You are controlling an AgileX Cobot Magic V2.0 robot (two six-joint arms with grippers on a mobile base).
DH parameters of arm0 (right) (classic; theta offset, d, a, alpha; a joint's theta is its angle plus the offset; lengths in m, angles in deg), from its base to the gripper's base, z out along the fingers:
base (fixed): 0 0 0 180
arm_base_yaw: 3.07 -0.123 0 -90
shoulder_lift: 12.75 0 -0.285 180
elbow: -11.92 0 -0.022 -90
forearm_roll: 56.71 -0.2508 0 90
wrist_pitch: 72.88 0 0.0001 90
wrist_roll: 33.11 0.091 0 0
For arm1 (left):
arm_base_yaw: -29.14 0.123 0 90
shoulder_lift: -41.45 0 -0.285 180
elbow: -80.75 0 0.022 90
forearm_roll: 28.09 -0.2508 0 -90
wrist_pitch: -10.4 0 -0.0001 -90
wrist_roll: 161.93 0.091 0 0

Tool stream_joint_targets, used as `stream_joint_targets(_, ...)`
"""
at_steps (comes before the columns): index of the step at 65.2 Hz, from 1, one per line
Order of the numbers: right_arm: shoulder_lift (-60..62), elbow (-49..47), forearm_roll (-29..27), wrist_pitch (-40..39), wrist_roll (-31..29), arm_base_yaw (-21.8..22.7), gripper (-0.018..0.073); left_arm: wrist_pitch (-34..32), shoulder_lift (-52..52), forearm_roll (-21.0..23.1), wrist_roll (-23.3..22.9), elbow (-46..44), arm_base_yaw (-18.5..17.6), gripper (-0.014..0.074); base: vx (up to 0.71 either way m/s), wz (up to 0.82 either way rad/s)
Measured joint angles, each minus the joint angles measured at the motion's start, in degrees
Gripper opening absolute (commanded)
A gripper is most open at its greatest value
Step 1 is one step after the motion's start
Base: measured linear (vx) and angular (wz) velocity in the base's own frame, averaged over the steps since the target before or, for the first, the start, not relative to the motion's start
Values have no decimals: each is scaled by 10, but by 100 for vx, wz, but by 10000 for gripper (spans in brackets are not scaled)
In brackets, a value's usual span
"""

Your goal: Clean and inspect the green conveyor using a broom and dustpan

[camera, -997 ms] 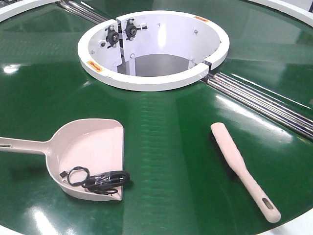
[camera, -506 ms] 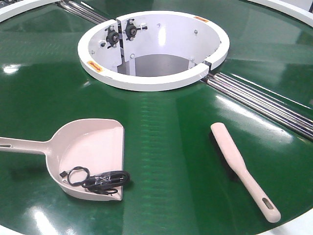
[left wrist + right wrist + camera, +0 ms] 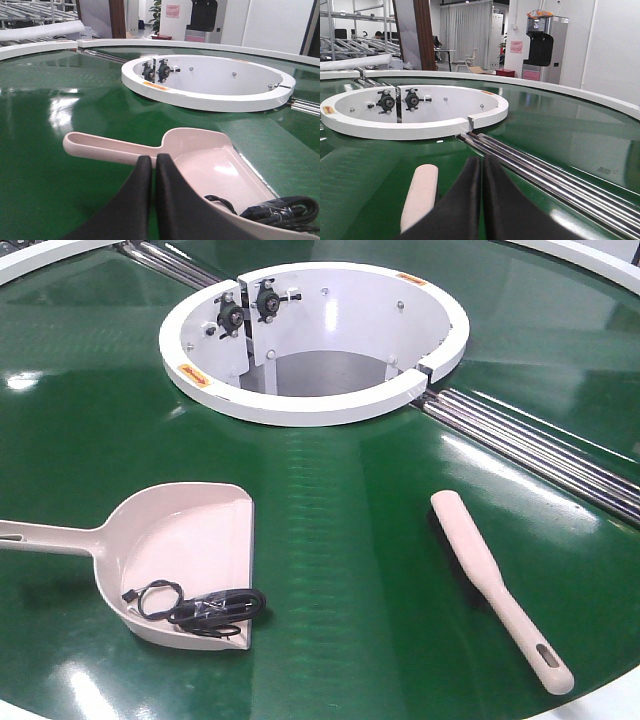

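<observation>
- Front view: green conveyor fills the frame, glossy, with the white ring hub at upper centre and silver rails running from the hub toward the right edge.
- Front view: dustpan lies flat on the belt at lower left, handle pointing off the left edge. A tangled black cable sits inside it near the front lip.
- Front view: broom lies flat on the belt at lower right, well apart from the dustpan, slotted handle end toward the near rim. Neither arm appears here.
- Left wrist view: left gripper at bottom centre, its two black fingers pressed together with only a thin seam between, nothing pinched. The dustpan sits just beyond the tips, handle stretching left, the cable in its lower right corner. Contact with the pan: cannot tell.
- Right wrist view: right gripper at bottom centre, fingers closed against each other, empty. The broom's rounded beige end lies on the belt just left of the fingers; rails run past on the right, hub beyond.
</observation>
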State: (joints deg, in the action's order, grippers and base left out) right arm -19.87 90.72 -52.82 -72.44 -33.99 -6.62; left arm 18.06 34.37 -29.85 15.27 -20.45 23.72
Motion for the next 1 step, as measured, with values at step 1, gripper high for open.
stream_joint_targets(1, 0, 0, 0, 0, 0, 0, -8, 0, 0, 0, 0, 0, 0, -6, 0, 0)
